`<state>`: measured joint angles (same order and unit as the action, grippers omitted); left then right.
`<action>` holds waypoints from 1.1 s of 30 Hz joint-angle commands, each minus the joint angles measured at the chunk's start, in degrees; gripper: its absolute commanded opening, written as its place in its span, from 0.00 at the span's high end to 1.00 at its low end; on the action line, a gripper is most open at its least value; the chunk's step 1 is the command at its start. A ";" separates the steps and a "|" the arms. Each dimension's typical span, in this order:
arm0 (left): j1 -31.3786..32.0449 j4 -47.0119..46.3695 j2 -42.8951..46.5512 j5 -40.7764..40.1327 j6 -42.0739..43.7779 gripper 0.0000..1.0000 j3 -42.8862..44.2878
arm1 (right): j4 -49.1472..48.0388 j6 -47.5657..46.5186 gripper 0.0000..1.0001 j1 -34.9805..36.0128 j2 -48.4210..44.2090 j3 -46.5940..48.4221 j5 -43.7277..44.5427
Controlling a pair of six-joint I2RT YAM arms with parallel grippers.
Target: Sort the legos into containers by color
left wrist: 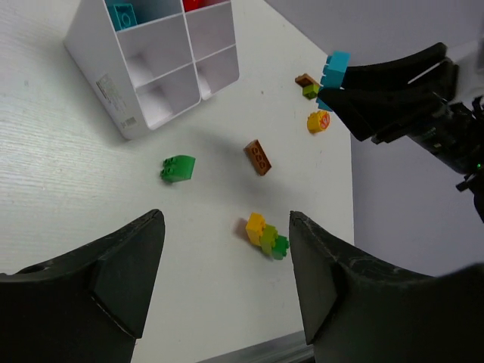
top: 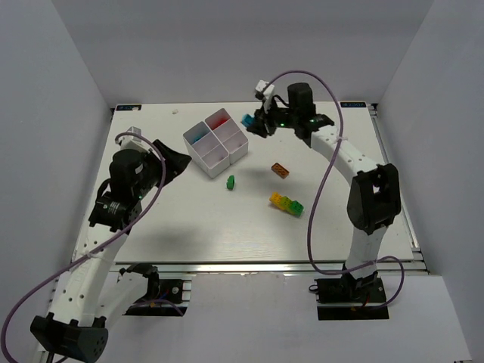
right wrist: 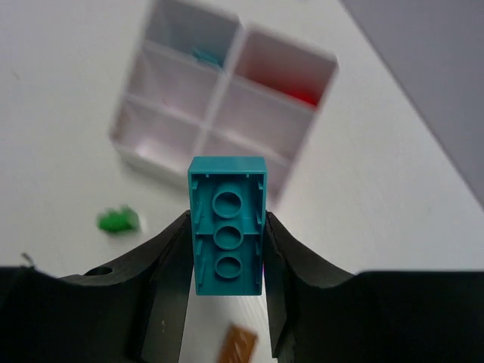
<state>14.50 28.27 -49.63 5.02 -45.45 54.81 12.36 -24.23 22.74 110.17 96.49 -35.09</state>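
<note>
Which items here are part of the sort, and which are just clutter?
Job: teal brick held in right gripper; green brick; orange brick; yellow-green stack; white six-compartment tray.
Not job: purple cables; table.

Counted one tray (left wrist: pixel 113 91), six compartments; one teal brick (right wrist: pixel 227 227), one blue brick (left wrist: pixel 121 15), at least one red brick (right wrist: pixel 302 97), one green brick (top: pixel 231 181), one orange brick (top: pixel 281 170), one yellow-green clump (top: pixel 287 203), one brown-green bit (left wrist: pixel 307 85), one yellow bit (left wrist: pixel 318 121).

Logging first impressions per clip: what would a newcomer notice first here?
The right pincer clamps a teal brick above the table, beside the white tray. That tray holds a blue piece and a red piece in adjacent compartments; a green brick, an orange brick and a yellow-green cluster lie loose nearby.
</note>
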 commanded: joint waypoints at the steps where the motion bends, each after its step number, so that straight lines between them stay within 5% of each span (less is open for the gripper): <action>1: 0.17 0.64 3.03 -4.22 0.72 0.24 1.53 | -26.13 16.56 1.00 7.29 -0.23 -4.81 -2.62; 12: 0.09 2.75 9.55 -10.46 -1.83 0.21 -1.02 | -38.01 35.92 1.00 17.33 22.35 18.55 13.11; 26: 0.09 6.79 12.10 -11.61 -1.92 0.19 -2.25 | -47.69 33.64 0.98 18.30 25.97 16.89 17.69; 33: 0.09 7.67 12.80 -11.96 -2.01 0.19 -1.99 | -48.74 31.09 0.80 19.18 27.47 15.84 19.53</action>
<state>14.50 34.87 -37.39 -5.72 -47.42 52.86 -31.68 9.10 41.30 137.32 111.87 -17.47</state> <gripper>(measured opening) 0.811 0.429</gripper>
